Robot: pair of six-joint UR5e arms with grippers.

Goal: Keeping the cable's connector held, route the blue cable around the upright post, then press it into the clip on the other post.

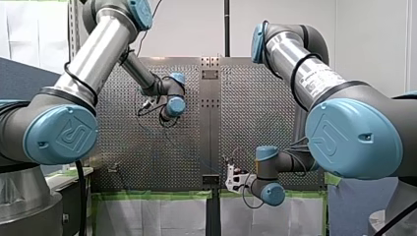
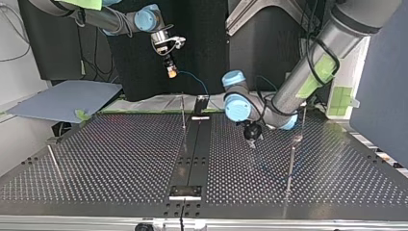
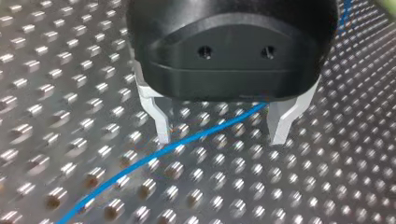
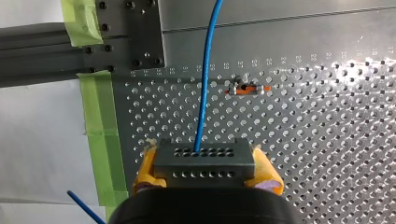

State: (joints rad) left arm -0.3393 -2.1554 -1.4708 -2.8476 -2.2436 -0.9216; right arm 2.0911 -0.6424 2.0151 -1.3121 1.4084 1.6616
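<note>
Blue cable (image 3: 187,140): runs low over the counter (image 3: 56,93), passing between the spread, empty fingers of the left gripper (image 3: 220,137).
Connector (image 4: 204,161): clamped in the right gripper (image 4: 205,177), upper left of the top view.
Risk: an off-centre left closure could miss the cable, and tension could tug the connector loose.

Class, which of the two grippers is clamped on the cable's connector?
My right gripper: its yellow pads squeeze the grey connector block. My left gripper hangs open, metal fingers either side of the blue cable.
</note>
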